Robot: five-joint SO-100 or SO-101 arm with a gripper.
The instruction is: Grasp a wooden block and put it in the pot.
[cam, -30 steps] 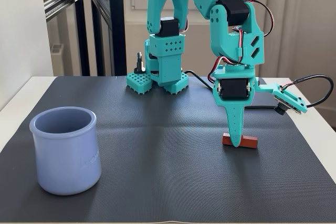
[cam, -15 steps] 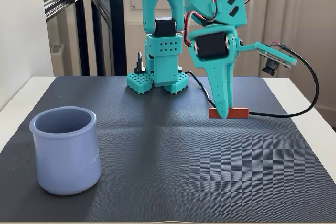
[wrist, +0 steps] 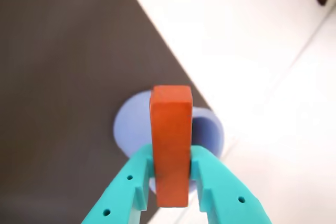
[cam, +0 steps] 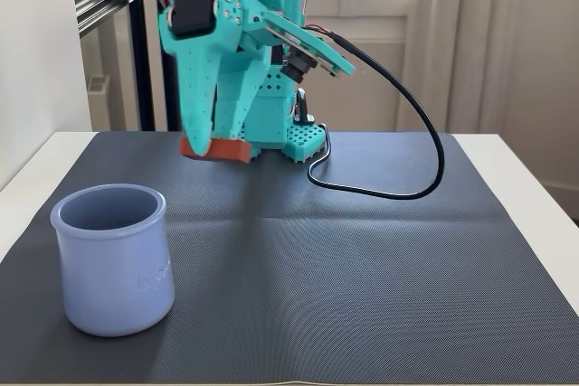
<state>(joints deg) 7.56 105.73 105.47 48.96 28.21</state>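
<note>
Tool (wrist: pixel 170 174) clamps wooden block (wrist: pixel 170 140) | block aloft, pot (cam: pixel 113 259) beneath-left in fixed view

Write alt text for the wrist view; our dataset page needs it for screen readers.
The teal gripper clamps a red-orange wooden block in front of a lavender pot, which sits near the dark mat's edge on a white table.
</note>
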